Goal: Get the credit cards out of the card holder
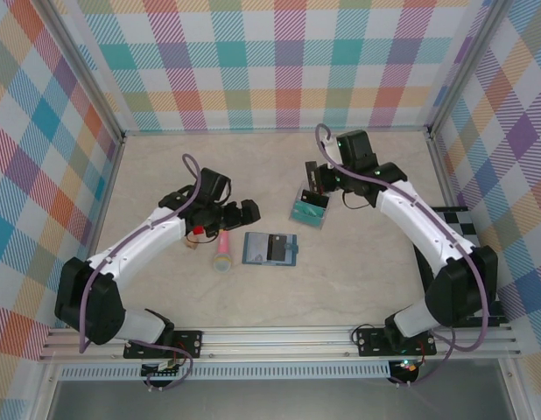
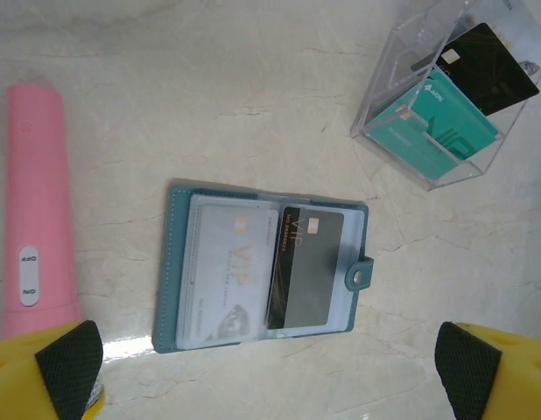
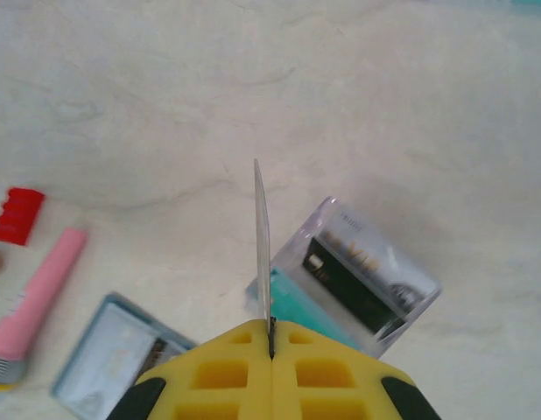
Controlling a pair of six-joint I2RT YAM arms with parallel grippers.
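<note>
Left wrist, pink stick (image 2: 38,210) beside card holder (image 2: 172,262)

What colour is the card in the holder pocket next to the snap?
The card is black; clearest in the left wrist view.

We see the card holder (image 3: 104,359) cut off by the picture's edge. The credit card (image 3: 263,254) stands edge-on, its face hidden.

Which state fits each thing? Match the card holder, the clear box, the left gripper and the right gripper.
Things: 1 card holder; 2 clear box; 3 left gripper; 4 right gripper.
States: A shut on a thin card; B wide open; C lying open, black card in a pocket; D holding a teal card.
Pairs: 1-C; 2-D; 3-B; 4-A.
</note>
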